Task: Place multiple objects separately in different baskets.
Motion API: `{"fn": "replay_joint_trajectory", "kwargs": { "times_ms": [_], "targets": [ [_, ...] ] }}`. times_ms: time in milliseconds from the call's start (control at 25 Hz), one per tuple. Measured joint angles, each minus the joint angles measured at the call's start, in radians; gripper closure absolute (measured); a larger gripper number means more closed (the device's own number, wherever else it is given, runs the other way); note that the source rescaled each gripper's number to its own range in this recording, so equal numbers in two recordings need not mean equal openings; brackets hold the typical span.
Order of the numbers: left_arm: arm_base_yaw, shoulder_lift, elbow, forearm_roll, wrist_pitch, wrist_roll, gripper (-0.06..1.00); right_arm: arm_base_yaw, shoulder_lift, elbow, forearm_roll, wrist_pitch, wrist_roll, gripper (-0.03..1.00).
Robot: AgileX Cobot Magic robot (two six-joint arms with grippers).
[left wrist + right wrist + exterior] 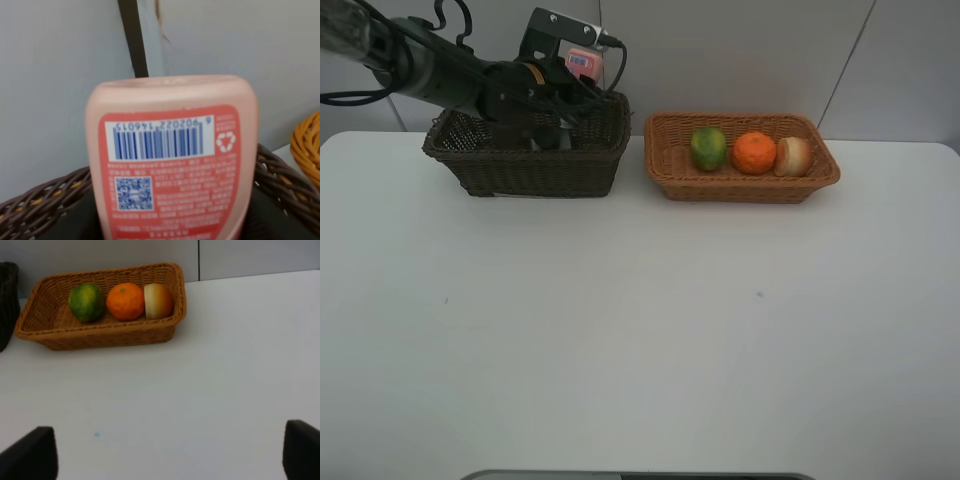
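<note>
Pink tube (172, 160), blue barcode; dark brown basket (530, 160); tan basket (745, 180): green fruit (709, 148), orange tangerine (754, 153).

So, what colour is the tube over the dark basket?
Pink, with a white barcode label; the tube shows best in the left wrist view.

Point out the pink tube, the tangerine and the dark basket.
pink tube (170, 160): left wrist view, on its printed label.
tangerine (754, 152): exterior high view, middle of the fruit.
dark basket (535, 170): exterior high view, front wall.

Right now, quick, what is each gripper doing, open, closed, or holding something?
Left gripper: over the dark basket, seemingly closed on the pink tube.
Right gripper: open, holding nothing.
</note>
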Motion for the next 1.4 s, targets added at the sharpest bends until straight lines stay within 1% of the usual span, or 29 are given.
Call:
{"fn": "replay_joint_trajectory", "kwargs": {
  "times_ms": [120, 160, 240, 320, 520, 640, 720, 760, 800, 920, 1000, 1120, 1280, 1400],
  "targets": [
    [0.000, 0.000, -0.002, 0.000, 0.001, 0.000, 0.11, 0.000, 0.000, 0.000, 0.000, 0.000, 0.000, -0.03],
    [0.000, 0.000, -0.003, 0.000, 0.002, 0.000, 0.07, 0.000, 0.000, 0.000, 0.000, 0.000, 0.000, -0.03],
    [0.000, 0.000, -0.003, 0.000, 0.014, 0.000, 0.04, 0.000, 0.000, 0.000, 0.000, 0.000, 0.000, -0.03],
    [0.000, -0.001, -0.004, 0.000, 0.033, 0.000, 0.03, 0.000, 0.000, 0.000, 0.000, 0.000, 0.000, -0.03],
    [0.000, -0.063, -0.004, 0.003, 0.135, 0.000, 0.03, 0.000, 0.000, 0.000, 0.000, 0.000, 0.000, -0.03],
    [0.000, -0.132, -0.004, 0.003, 0.237, 0.000, 0.03, 0.000, 0.000, 0.000, 0.000, 0.000, 0.000, -0.03],
    [0.000, -0.184, -0.006, 0.003, 0.336, -0.014, 0.03, 0.000, 0.000, 0.000, 0.000, 0.000, 0.000, -0.03],
    [0.002, -0.207, -0.006, 0.003, 0.376, -0.027, 0.03, 0.000, 0.000, 0.000, 0.000, 0.000, 0.000, -0.03],
    [0.005, -0.234, -0.006, 0.003, 0.437, -0.045, 0.03, 0.000, 0.000, 0.000, 0.000, 0.000, 0.000, -0.03],
    [0.027, -0.313, 0.006, 0.003, 0.579, -0.117, 0.03, 0.000, 0.000, 0.000, 0.000, 0.000, 0.000, -0.03],
    [0.054, -0.376, 0.035, 0.003, 0.666, -0.162, 0.03, 0.000, 0.000, 0.000, 0.000, 0.000, 0.000, -0.03],
    [0.106, -0.474, 0.094, 0.003, 0.778, -0.201, 0.03, 0.000, 0.000, 0.000, 0.000, 0.000, 0.000, -0.03],
    [0.178, -0.643, 0.196, 0.003, 0.916, -0.212, 0.03, 0.000, 0.000, 0.000, 0.000, 0.000, 0.000, -0.03],
    [0.207, -0.793, 0.273, 0.004, 1.011, -0.213, 0.03, 0.000, 0.000, 0.000, 0.000, 0.000, 0.000, -0.03]
  ]
}}
